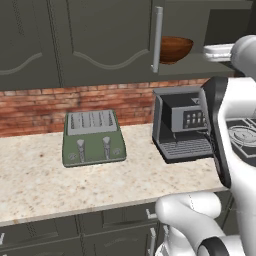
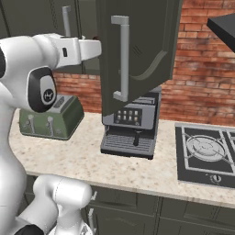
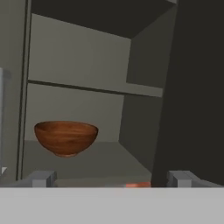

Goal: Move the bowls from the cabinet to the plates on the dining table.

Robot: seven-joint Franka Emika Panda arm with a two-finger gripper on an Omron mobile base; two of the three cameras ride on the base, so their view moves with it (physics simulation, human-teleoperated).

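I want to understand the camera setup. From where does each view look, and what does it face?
Left base view: behind the arm's left, faces the counter with toaster, coffee machine and brown bowl; white arm at right.
Right base view: behind the right, same toaster and coffee machine, open cabinet door, stove; arm at left.
Hand view: on the hand, faces the cabinet shelf with the bowl; open tool below.

Home kitchen, rendered. Speckled beige counter [image 1: 35,175] under a red brick backsplash [image 1: 30,107]; on the counter a green toaster [image 1: 92,137], left of a dark coffee machine [image 2: 131,126], with a gas hob [image 2: 206,153] right of that machine. Grey-green wall cabinet [image 1: 75,40] above the counter.
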